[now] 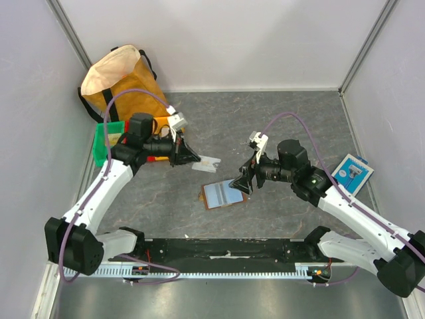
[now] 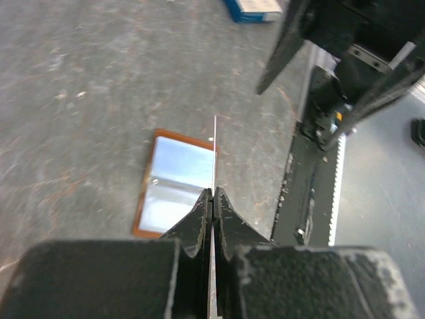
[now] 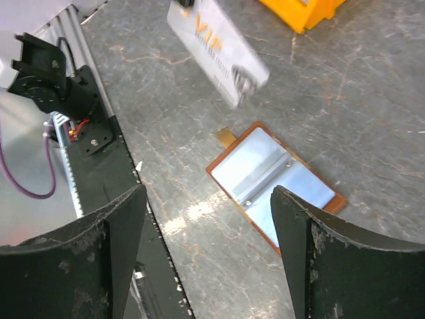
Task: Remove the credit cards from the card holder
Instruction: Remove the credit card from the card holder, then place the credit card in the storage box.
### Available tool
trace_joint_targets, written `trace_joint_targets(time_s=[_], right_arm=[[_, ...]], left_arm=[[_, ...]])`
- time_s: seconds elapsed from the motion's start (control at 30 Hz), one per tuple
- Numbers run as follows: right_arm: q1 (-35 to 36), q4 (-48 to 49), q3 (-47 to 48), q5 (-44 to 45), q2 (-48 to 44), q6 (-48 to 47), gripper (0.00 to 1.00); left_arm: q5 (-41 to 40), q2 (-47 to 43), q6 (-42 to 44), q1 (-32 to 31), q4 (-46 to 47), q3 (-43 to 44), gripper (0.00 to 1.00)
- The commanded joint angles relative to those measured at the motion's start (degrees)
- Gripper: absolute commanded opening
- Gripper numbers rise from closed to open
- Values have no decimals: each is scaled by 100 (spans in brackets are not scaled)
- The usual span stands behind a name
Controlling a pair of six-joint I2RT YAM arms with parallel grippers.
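While card holder (image 1: 224, 194) lies open, left gripper (image 2: 212, 203) pinches card (image 3: 216, 50).

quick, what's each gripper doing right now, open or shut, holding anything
left gripper: shut on a credit card, seen edge-on in its own wrist view
right gripper: open, holding nothing, above the card holder

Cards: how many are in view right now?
1 card, pinched in the left hand, over the table beside the open holder. Others may be hidden inside the holder's pockets.
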Motion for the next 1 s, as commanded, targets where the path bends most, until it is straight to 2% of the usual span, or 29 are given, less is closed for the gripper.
trace_joint_targets(time_s=[0.0, 0.13, 0.33, 0.53, 0.7, 0.97], right_arm=[[-1, 94, 37, 757, -125, 165, 86], [-1, -196, 115, 1118, 7, 270, 93], [-1, -276, 133, 1224, -19, 279, 95], [-1, -249, 107, 1268, 25, 288, 95], [-1, -232, 81, 1294, 42, 271, 95], [-1, -223, 54, 1347, 7, 253, 95]], left_arm=[[-725, 219, -240, 574, -524, 486, 2], [-1314, 631, -300, 1277, -824, 820, 2], [-2132, 1466, -503, 2120, -1148, 1522, 2], [-2844, 2582, -600, 2193, -1466, 2506, 2], [-2906, 3461, -986, 2193, -1448, 3105, 2], [-3196, 3981, -1522, 2131, -667, 3255, 2]])
